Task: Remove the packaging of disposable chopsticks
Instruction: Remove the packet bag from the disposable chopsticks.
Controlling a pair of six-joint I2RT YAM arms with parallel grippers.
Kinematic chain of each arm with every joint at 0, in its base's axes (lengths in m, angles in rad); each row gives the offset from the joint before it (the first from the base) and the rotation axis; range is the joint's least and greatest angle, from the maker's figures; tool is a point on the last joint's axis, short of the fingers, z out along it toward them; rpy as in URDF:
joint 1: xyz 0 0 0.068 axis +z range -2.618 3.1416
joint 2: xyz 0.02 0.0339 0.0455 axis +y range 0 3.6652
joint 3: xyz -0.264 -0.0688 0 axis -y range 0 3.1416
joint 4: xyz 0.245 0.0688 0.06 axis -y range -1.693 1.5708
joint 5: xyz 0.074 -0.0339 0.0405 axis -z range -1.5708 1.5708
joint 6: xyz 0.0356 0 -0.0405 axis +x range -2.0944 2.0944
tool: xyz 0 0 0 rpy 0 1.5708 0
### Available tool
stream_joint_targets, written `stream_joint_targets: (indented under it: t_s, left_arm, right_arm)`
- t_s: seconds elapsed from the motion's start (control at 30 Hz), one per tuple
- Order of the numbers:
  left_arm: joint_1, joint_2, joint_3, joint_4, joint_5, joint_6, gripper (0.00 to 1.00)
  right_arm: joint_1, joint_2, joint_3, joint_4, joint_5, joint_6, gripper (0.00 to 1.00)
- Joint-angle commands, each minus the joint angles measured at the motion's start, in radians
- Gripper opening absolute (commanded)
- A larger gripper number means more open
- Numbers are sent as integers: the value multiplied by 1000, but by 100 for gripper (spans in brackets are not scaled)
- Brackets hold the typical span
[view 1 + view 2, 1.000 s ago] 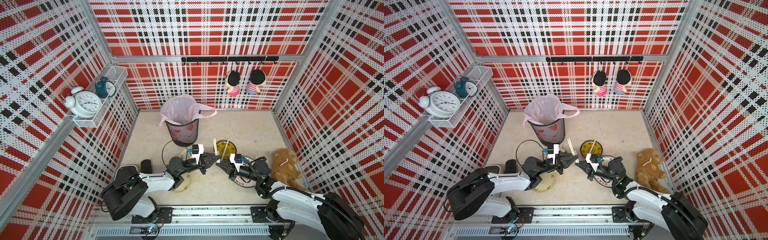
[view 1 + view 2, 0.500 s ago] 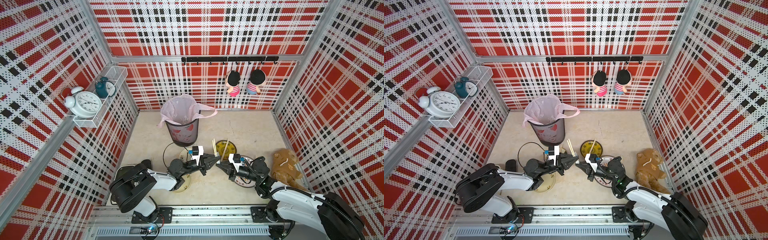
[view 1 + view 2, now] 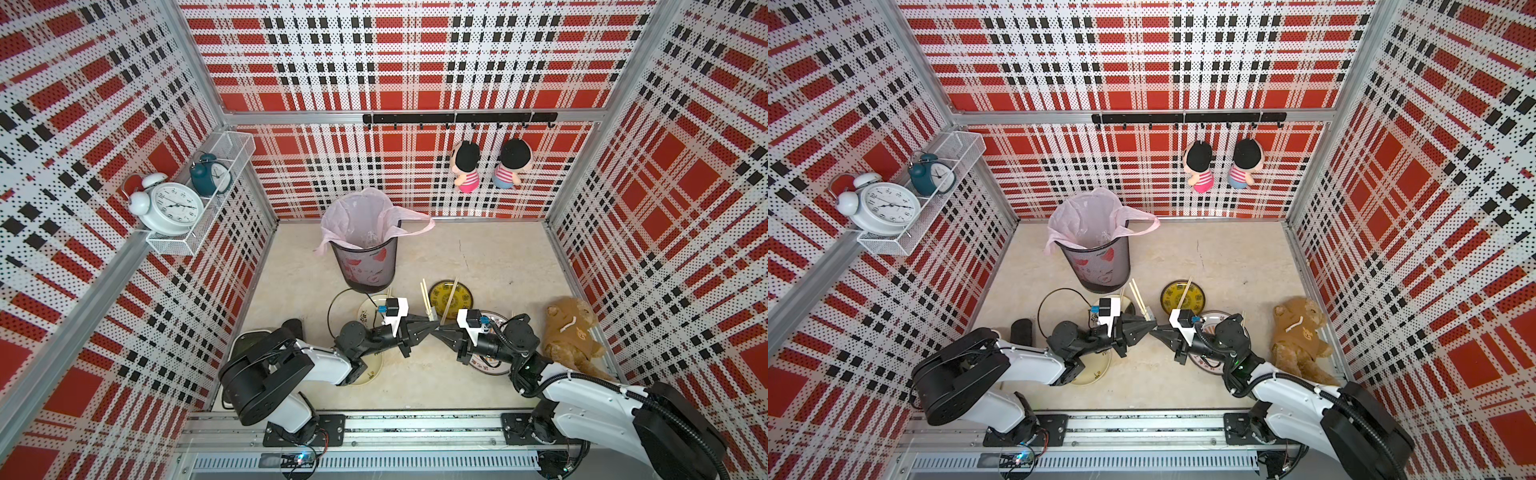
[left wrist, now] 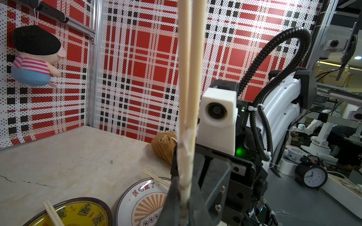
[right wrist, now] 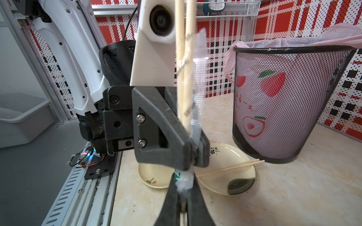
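In both top views the left gripper (image 3: 431, 327) and right gripper (image 3: 440, 328) meet tip to tip at near centre, both clamped tight. In the left wrist view, the left one's pinch on the disposable chopsticks (image 4: 189, 78) may slip under pull. In the right wrist view, the right one nips the crumpled end of the packaging (image 5: 183, 182), which may tear off.

This is a robotics lab test cell. Red plaid perforated panels (image 3: 407, 62) on an aluminium frame (image 3: 316, 118) enclose a stone-look table (image 3: 478, 257). The left arm (image 3: 320, 361) and right arm (image 3: 590, 395) mount on a slotted rail (image 3: 415, 430) at the near edge. Outside stand other white robot arms (image 4: 321, 125).
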Motion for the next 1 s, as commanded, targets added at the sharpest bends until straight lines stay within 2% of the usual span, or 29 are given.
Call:
stream_joint_targets:
  t_s: [0.0,0.27,0.3,0.33,0.37,0.4,0.43,0.5,0.77,0.97]
  left_arm:
    - [6,-20,-14,-43,6,-13,0]
    - [7,-54,-23,-17,0,-40,0]
    - [8,-57,-26,-18,-3,-38,0]
    - [9,-64,-30,-20,-7,-36,0]
    - [11,-69,-32,-26,-9,-33,0]
    - [12,-76,-35,-36,-12,-29,0]
    - [13,-83,-38,-45,-16,-23,0]
    - [19,-97,-47,-64,-24,-22,0]
    - [43,-123,-69,-153,-22,45,0]
    - [41,-123,-80,-182,-1,70,0]
  right_arm:
    - [2,14,-34,134,7,-18,0]
    - [2,66,-38,143,-10,-1,2]
    - [2,65,-35,133,-10,-3,11]
    - [2,61,-33,123,-11,-4,26]
    - [3,58,-32,114,-10,-4,49]
    - [2,53,-32,109,-2,0,66]
    - [2,47,-35,105,18,12,80]
    - [2,26,-40,94,61,27,98]
    - [1,-97,8,-20,93,35,100]
    - [1,-91,144,-163,57,29,100]
